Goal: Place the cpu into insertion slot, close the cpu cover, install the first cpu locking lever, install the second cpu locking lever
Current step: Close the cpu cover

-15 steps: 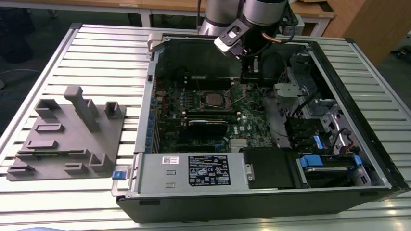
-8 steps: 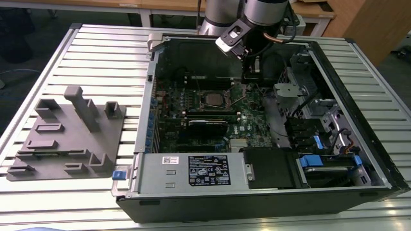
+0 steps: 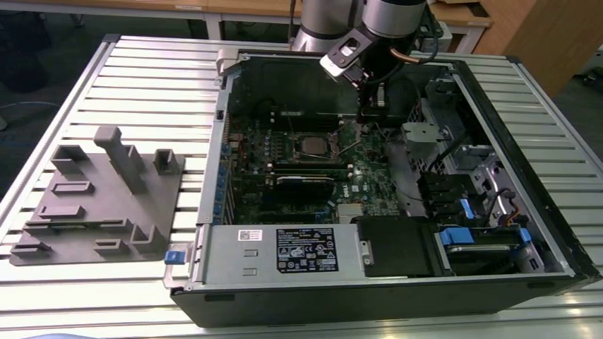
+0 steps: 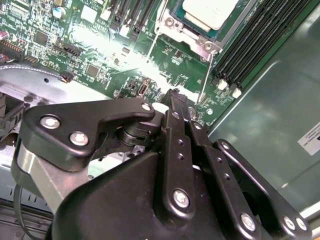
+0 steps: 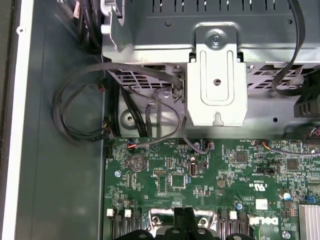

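Observation:
The cpu [image 3: 310, 143] [image 4: 210, 11] lies in the insertion slot [image 3: 294, 150] on the green board, its grey top showing. The silvery cpu cover [image 4: 196, 39] lies flat around it. Two thin wire locking levers [image 4: 153, 44] [image 4: 206, 75] stick out from the socket's corners toward my gripper. My gripper [image 3: 366, 120] [image 4: 175, 93] [image 5: 184, 216] hangs over the board just to the exterior view's right of the socket. Its black fingers [image 4: 176, 120] are shut together with nothing between them, the tip close to the second lever.
Black memory slots [image 4: 260, 35] run beside the socket. A metal bracket [image 5: 216, 85] and looped cables [image 5: 80, 110] sit at the case wall. The drive cage [image 3: 471, 176] and power supply [image 3: 282, 247] crowd the case. A grey fixture tray [image 3: 94, 205] lies on the exterior view's left.

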You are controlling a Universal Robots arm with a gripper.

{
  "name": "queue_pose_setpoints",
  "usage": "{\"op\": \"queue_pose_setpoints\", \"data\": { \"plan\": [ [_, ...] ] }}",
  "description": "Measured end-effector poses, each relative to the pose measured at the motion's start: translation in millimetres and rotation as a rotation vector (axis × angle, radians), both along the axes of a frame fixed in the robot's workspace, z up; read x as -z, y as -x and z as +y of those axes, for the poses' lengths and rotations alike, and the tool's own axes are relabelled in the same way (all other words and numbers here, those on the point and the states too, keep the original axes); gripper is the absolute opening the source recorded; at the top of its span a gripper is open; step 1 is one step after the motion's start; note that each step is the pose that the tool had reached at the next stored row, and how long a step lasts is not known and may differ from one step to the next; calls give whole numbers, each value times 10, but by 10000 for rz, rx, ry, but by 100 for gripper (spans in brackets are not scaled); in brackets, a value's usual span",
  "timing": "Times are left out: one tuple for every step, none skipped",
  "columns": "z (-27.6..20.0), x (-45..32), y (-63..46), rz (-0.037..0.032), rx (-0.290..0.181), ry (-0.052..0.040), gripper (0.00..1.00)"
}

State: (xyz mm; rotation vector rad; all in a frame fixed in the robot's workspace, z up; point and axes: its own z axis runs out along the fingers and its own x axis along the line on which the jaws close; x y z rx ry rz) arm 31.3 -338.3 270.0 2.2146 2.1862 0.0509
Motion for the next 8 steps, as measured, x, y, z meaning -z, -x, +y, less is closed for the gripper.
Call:
{"op": "queue_pose_setpoints", "data": {
  "plan": [
    [0, 0, -9, 0, 0, 1, 11],
    [0, 0, -17, 0, 0, 1, 11],
    [0, 0, -24, 0, 0, 1, 11],
    [0, 0, -30, 0, 0, 1, 11],
    [0, 0, -33, 0, 0, 1, 11],
    [0, 0, -33, 0, 0, 1, 11],
    [0, 0, -38, 0, 0, 1, 11],
    [0, 3, -39, 0, 0, 1, 11]
  ]
}}
